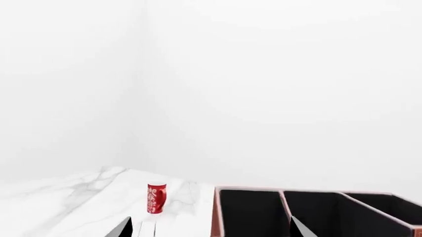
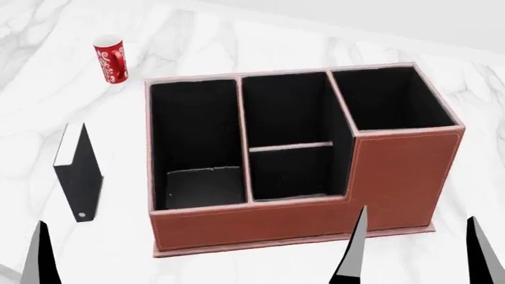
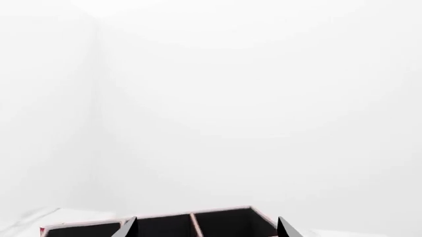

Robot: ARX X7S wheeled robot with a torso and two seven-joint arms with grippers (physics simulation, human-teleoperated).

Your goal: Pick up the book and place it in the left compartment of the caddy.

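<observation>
The black book [image 2: 79, 171] stands upright on the white marble table, left of the caddy [image 2: 300, 219], white page edges up and a round white mark low on its spine. The caddy is reddish-brown with pink rims. Its left compartment [image 2: 196, 127] is a large undivided black bay and holds nothing. My left gripper [image 1: 211, 230] is open and empty; one of its fingertips [image 2: 39, 254] shows near and left of the book. My right gripper [image 2: 414, 251] is open and empty in front of the caddy's tall right bay; it also shows in the right wrist view [image 3: 207, 230].
A red mug [image 2: 110, 59] stands on the table behind the book, and shows in the left wrist view [image 1: 156, 198]. The caddy's middle bay [image 2: 288, 118] is split by a thin crossbar. The caddy rim shows in both wrist views [image 1: 316, 193] [image 3: 191, 215].
</observation>
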